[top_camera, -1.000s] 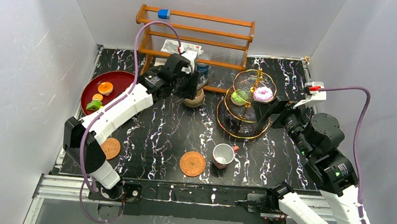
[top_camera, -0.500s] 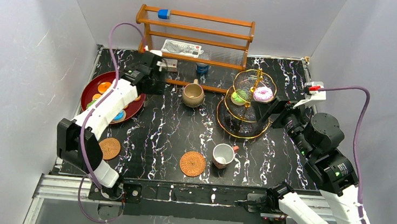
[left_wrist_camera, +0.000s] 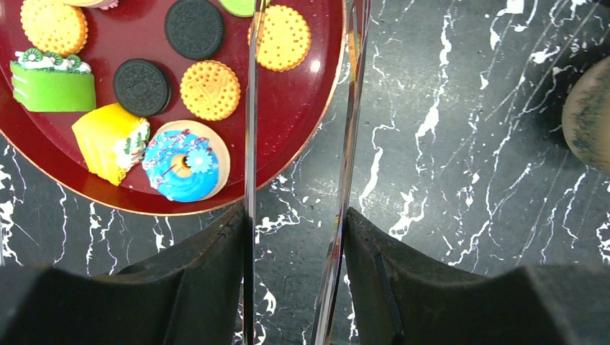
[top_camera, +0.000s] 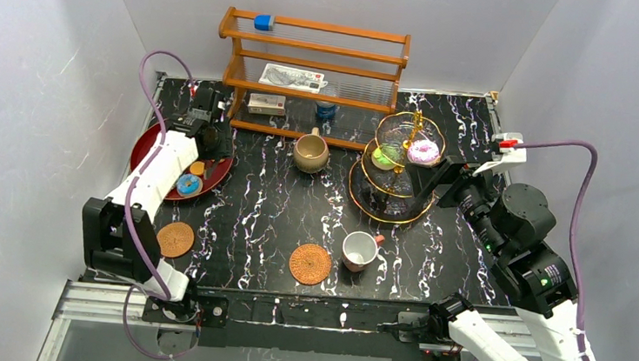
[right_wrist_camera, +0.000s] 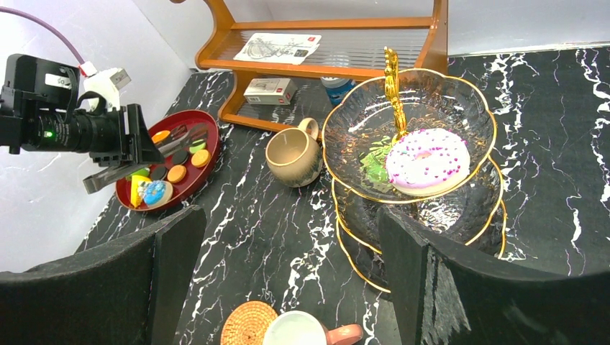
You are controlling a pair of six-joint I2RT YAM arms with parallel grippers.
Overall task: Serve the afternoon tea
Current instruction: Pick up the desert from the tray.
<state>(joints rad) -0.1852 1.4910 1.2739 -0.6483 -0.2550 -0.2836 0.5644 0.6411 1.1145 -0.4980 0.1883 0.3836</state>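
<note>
My left gripper (top_camera: 207, 138) (left_wrist_camera: 296, 215) is shut on a pair of metal tongs (left_wrist_camera: 250, 108), whose two blades reach out over the right part of the red tray (top_camera: 147, 141) (left_wrist_camera: 298, 100). On the tray lie a blue donut (left_wrist_camera: 183, 162), a yellow cake (left_wrist_camera: 108, 140), a green cake (left_wrist_camera: 52, 80) and several cookies. The tiered glass stand (top_camera: 387, 217) carries a pink donut (top_camera: 424, 151) (right_wrist_camera: 428, 162) and a green piece (top_camera: 383, 157). My right gripper (top_camera: 442, 181) (right_wrist_camera: 288, 215) hangs open and empty beside the stand. The tan mug (top_camera: 310, 153) stands mid-table.
The white red-handled cup (top_camera: 359, 251) sits beside one woven coaster (top_camera: 310, 263); the other coaster (top_camera: 176, 240) lies front left. A wooden rack (top_camera: 314, 58) with boxes and a can stands at the back.
My left arm has swung left with the tongs, from over the tan mug to over the red tray. The right arm has not moved.
</note>
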